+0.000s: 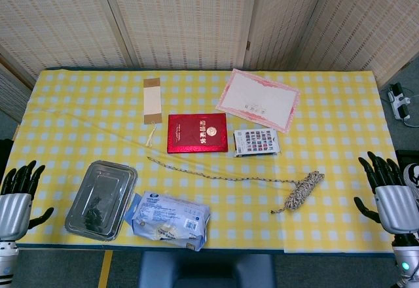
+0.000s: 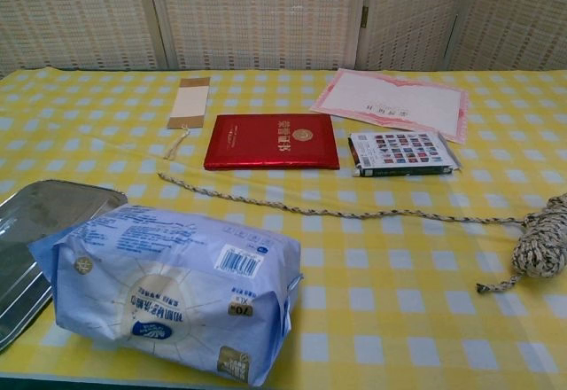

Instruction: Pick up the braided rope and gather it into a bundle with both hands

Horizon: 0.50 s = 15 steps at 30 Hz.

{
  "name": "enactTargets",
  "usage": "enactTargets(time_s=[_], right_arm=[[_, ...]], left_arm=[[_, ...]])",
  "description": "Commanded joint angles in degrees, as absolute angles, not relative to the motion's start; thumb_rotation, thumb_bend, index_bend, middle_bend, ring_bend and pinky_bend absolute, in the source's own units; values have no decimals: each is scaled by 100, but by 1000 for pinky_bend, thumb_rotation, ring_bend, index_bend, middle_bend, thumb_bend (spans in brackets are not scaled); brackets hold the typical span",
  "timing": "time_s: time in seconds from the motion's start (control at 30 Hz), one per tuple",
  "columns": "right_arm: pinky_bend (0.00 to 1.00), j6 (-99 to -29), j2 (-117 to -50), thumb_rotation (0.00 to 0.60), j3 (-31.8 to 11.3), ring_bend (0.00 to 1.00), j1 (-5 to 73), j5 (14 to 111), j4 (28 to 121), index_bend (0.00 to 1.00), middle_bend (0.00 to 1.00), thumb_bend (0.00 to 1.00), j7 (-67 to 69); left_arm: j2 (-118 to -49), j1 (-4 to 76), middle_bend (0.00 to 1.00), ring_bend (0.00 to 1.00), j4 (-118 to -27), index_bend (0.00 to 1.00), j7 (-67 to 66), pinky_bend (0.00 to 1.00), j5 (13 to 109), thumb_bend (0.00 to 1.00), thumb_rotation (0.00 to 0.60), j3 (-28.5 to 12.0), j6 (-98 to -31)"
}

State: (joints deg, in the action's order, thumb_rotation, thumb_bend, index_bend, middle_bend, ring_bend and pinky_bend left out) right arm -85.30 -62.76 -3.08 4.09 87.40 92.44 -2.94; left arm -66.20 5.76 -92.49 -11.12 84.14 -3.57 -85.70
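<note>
The braided rope [image 1: 302,191] lies on the yellow checked tablecloth, a loose coil at the right with one long strand running left toward the metal tray. In the chest view the rope [image 2: 540,241] coil sits at the right edge, its strand crossing the table toward the bookmark. My left hand [image 1: 18,195] hovers off the table's front left corner, fingers apart and empty. At the front right edge, my right hand [image 1: 389,191] is also spread and empty, well right of the coil. Neither hand shows in the chest view.
A metal tray [image 1: 101,199] and a blue-white wipes pack [image 1: 169,218] sit front left. A red booklet [image 1: 197,132], a small stamp-patterned box [image 1: 256,142], a pink-edged certificate [image 1: 258,99] and a tasselled bookmark [image 1: 152,101] lie behind the rope.
</note>
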Motion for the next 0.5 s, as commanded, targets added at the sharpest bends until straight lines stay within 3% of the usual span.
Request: enactTargets(time_s=[0.03,0.5], right_arm=[[0,-8525,-6269,600,-305,12,423,8770,9237,0,0,318,-281],[0,-7909,-6278,600,-215,97,761,8855,8954,0,29,309,-464]], left_arm=[[-6618,581,0,0,-9271,42,-1127,0,8409,225,600,-363,-8570],[-6577,555,0,0,-9366,50,-1110,0,8462,225,600,-300,-8574]])
